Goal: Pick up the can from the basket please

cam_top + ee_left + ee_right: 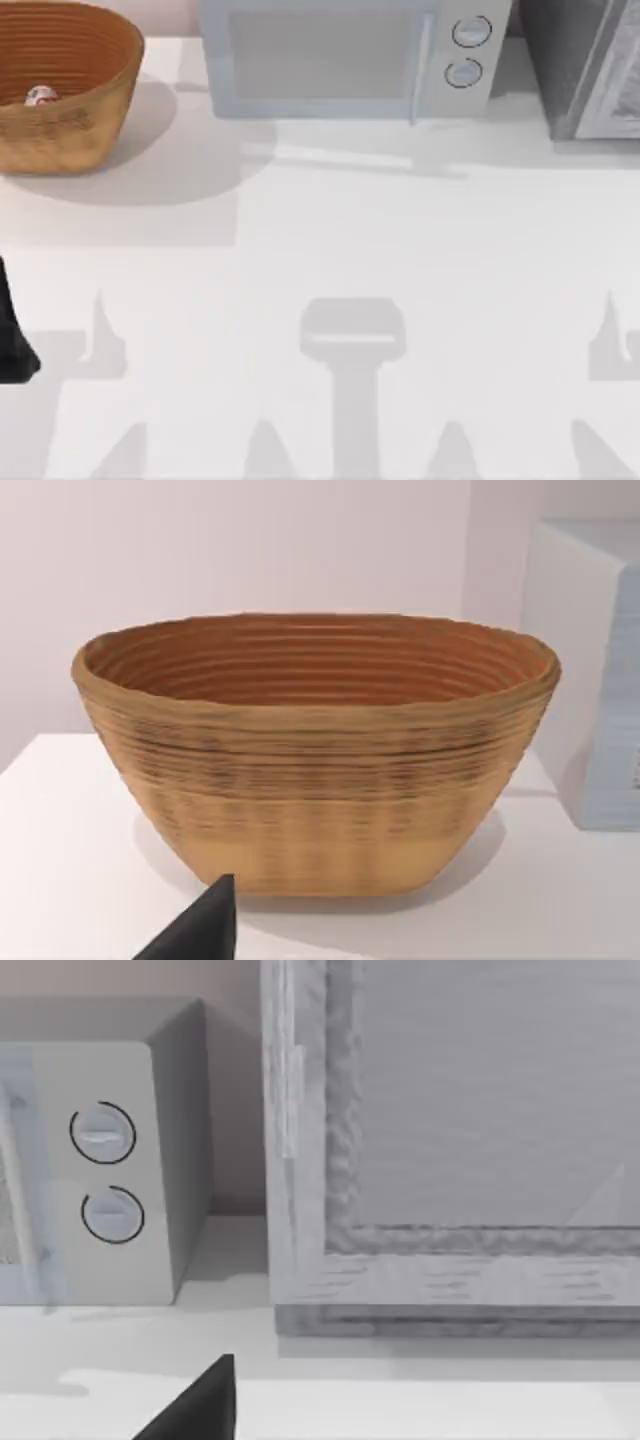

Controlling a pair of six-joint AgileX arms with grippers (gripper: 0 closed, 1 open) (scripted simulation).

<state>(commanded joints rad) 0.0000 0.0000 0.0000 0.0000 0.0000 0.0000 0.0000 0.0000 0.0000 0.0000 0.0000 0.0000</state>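
The basket stands at the far left corner of the white table, as seen from above. The can lies inside the basket, low against the left part of the ribbed inner wall, with only its white-and-red upper part showing over the near rim.

To the right of the basket, apart from it, a microwave with two round knobs stands along the back edge. A grey cabinet stands further right, at the far right corner.

The left arm appears as a dark shape at the left edge of the table, well short of the basket. Its wrist camera faces the basket's outer wall, and one dark fingertip shows. The right wrist camera faces the microwave and the cabinet, and one dark fingertip shows.
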